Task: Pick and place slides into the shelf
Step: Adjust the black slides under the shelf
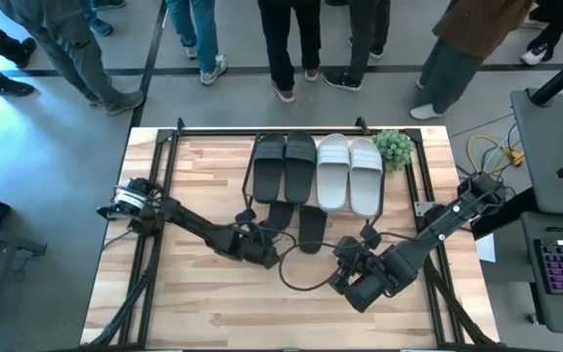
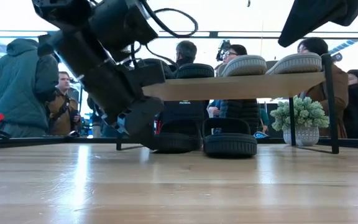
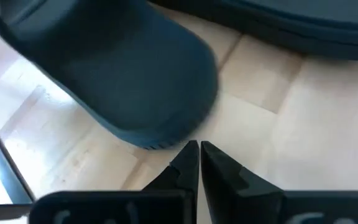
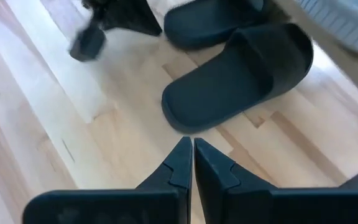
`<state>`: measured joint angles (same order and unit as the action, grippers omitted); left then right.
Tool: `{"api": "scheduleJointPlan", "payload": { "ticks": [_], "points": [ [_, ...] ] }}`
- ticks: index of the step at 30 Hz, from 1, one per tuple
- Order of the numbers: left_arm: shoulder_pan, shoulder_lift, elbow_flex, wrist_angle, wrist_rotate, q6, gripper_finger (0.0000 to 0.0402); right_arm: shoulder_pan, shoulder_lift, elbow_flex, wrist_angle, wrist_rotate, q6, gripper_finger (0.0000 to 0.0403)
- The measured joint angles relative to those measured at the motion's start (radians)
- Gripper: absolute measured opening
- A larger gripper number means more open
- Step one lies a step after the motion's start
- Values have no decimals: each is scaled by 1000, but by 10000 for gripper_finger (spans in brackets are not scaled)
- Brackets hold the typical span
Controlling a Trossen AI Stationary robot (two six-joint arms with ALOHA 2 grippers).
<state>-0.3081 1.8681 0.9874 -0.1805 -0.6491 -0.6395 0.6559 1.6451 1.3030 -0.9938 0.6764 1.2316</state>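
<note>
The shelf [image 2: 229, 87] stands at the table's far side, with two black slides [image 1: 284, 161] and two pale slides [image 1: 349, 171] lying flat on its top board. Two more black slides lie sole-down on the table, their toe ends under the shelf: one [image 1: 280, 217] to the left, one [image 1: 311, 231] to the right. My left gripper [image 1: 262, 252] is shut, low over the table, its tips [image 3: 197, 149] at the left slide's heel [image 3: 123, 74]. My right gripper [image 1: 343, 262] is also shut, its tips [image 4: 188, 144] high above the table near the right slide's heel [image 4: 229, 87]. My left gripper's shut fingertips [image 3: 190, 152] slant down from the table's near side at the rounded heel end [image 3: 166, 134] of the left black slide, which lies flat on the table. Whether they touch it, I cannot tell. My right gripper's shut fingertips [image 4: 182, 155] are well above the table, clear of the right black slide.
A small potted plant [image 1: 394, 147] stands right of the shelf. Cables [image 1: 306, 274] loop over the table between the two arms. Black frame rails run along the table's left and right sides. Several people stand beyond the far edge. Bare wood lies toward the near edge.
</note>
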Motion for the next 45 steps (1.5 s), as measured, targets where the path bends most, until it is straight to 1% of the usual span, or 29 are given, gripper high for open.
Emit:
{"api": "scheduleJointPlan", "payload": {
  "ticks": [3, 6, 9, 12, 16, 19, 24, 28, 32, 39, 45],
  "points": [
    [-39, -21, 12, -32, 5, -9, 2, 0, 0, -9, 4, -41, 9, 9],
    [-82, -49, 34, -123, -14, -35, 2, -3, 0, -36, 32, -96, 37, 9],
    [-129, -86, 38, -249, -27, -147, 2, -15, 0, -93, 134, -144, 77, 9],
    [-195, -130, 29, -351, -34, -296, 2, -43, 0, -169, 303, -196, 100, 9],
    [-276, -178, 20, -388, -36, -419, 2, -90, 10, -260, 518, -239, 79, 9],
    [-318, -202, 21, -400, -38, -478, 2, -122, 36, -292, 581, -289, 67, 9],
    [-356, -208, 20, -432, -43, -548, 2, -156, 111, -303, 684, -344, 13, 9],
    [-368, -206, 21, -438, -43, -559, 2, -176, 162, -280, 683, -324, -38, 9],
    [-369, -206, 21, -440, -46, -560, 2, -205, 188, -264, 670, -308, -65, 9],
    [-369, -207, 21, -438, -67, -560, 2, -263, 183, -277, 660, -229, -100, 9],
    [-369, -207, 21, -439, -87, -559, 2, -319, 188, -278, 688, -220, -183, 9]
  ]
}}
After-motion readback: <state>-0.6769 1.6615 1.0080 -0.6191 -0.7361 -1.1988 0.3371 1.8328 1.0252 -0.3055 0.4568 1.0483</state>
